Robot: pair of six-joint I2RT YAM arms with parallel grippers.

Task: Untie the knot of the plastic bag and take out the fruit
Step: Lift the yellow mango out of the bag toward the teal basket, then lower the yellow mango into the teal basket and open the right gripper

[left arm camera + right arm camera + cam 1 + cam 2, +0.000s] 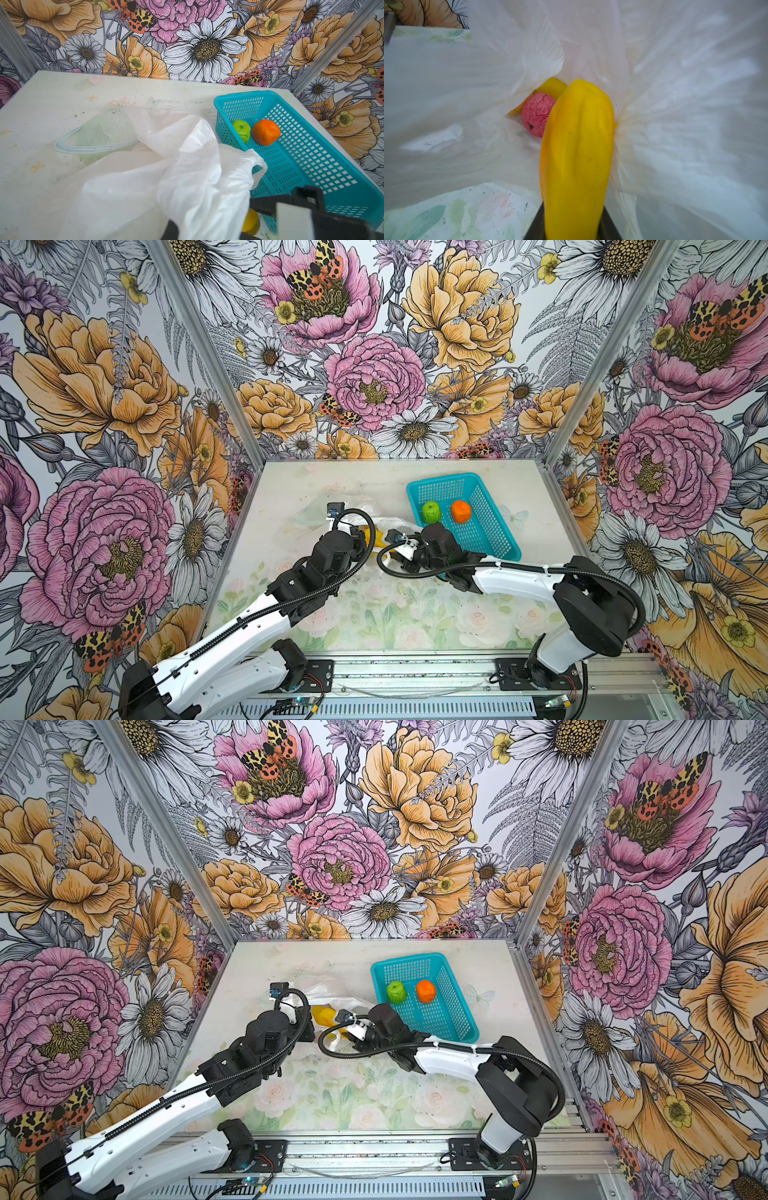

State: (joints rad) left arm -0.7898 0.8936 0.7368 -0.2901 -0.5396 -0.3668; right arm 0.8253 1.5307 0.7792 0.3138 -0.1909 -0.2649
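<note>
the jaws of the right gripper (573, 227) are clamped on the near end of a smooth yellow oblong toy fruit (577, 145). its long axis runs straight out from the jaws, into the open mouth of the thin translucent white crinkly plastic bag (187, 166). the jaws of the left gripper (308, 1029) are clenched, seemingly on a fold of the bag, which is held up off the pale flower-printed table (291, 489).

no knot is seen, so the untying is judged done. the bag lies mid-table, between the two grippers.

the withdrawal is judged to depend on pulling back along the fruit's own axis, to the right, so the loose plastic around it is not dragged. the teal perforated plastic basket (442, 477) lies just right of and beyond the right gripper, which is the nearer arm.

only in the right wrist view is the bag's inside shown: a cracked pink-red ball (536, 114) and another yellow fruit (552, 86) lie deeper in. only in the top views and the left wrist view is the basket seen, holding a green apple (431, 512) and an orange fruit (461, 511).
</note>
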